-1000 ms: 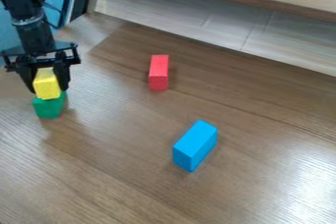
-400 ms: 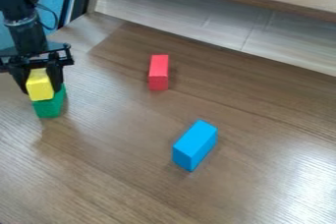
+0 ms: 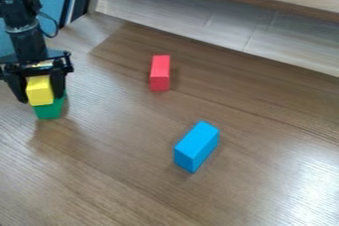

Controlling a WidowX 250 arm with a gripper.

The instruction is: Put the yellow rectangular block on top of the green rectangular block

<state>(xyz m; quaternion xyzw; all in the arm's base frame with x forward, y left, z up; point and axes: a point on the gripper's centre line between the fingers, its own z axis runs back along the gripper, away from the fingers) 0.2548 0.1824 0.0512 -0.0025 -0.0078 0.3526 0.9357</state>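
sitting within end effector [image 3: 41,96]: yellow block [image 3: 39,90] | above green block [image 3: 49,111] | grip: can't tell

Directly over the green rectangular block [image 3: 50,112], overlapping it in view, a plain yellow rectangular block [image 3: 39,92], roughly level, contact unclear; beneath, green, smooth-sided, partly hidden, resting flat.

Upper block [image 3: 39,90] on lower block [image 3: 49,112]; rightward, far block [image 3: 159,73] behind near block [image 3: 197,146]
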